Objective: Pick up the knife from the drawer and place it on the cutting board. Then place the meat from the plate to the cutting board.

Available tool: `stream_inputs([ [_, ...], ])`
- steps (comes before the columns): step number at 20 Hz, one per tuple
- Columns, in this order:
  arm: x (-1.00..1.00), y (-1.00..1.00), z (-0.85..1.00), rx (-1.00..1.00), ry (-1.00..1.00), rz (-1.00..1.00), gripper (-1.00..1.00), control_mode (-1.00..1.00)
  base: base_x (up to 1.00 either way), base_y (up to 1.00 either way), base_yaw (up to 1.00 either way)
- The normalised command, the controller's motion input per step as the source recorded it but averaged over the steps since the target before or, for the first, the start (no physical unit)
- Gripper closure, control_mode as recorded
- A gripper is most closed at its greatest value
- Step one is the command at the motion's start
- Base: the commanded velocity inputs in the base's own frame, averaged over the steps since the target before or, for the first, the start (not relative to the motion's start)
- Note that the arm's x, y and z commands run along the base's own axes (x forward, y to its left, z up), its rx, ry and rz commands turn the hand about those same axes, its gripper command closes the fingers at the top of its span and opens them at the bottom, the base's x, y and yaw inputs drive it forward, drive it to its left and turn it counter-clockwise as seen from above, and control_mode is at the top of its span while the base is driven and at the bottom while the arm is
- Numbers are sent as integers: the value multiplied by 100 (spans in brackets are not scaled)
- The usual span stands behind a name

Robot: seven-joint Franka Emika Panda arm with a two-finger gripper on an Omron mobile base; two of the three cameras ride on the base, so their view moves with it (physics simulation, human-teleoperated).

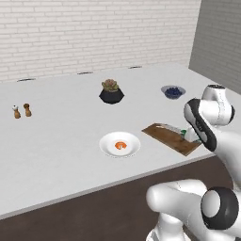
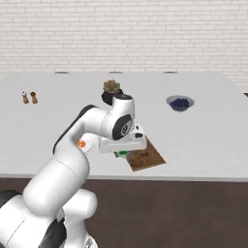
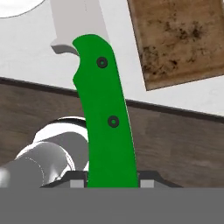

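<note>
My gripper (image 3: 111,181) is shut on the green handle of the knife (image 3: 105,118), and the pale blade points away over the white counter. In the hand view the brown cutting board (image 3: 179,39) lies to the right of the blade, and a sliver of the white plate (image 3: 13,6) shows at the top left. From the left base, the knife (image 1: 173,128) shows along the back edge of the cutting board (image 1: 164,134), partly behind my arm. The plate (image 1: 120,143) holds the orange-red meat (image 1: 121,146). From the right base, the gripper (image 2: 122,153) hovers by the cutting board (image 2: 147,159); the meat (image 2: 81,144) peeks out behind my arm.
A dark pot with a plant (image 1: 111,92) stands at the middle back, and a pale bowl of dark blueberries at the back right. Two small shakers (image 1: 22,111) are far left. The counter's front edge (image 1: 141,176) runs just below the board, and a grey wall (image 1: 221,37) closes the right.
</note>
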Motion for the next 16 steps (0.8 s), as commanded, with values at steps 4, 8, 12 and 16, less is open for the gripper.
stream_inputs([
  [4, 93, -23, -80, -8, 2, 6, 100, -100, 0, 0, 0],
  [8, 64, -52, -47, 0, -4, 7, 100, -100, 0, 0, 0],
  [12, 61, -39, -43, 0, -8, 7, 100, -100, 0, 0, 0],
  [16, 67, -18, -38, 0, -4, 4, 100, -100, 0, 0, 0],
])
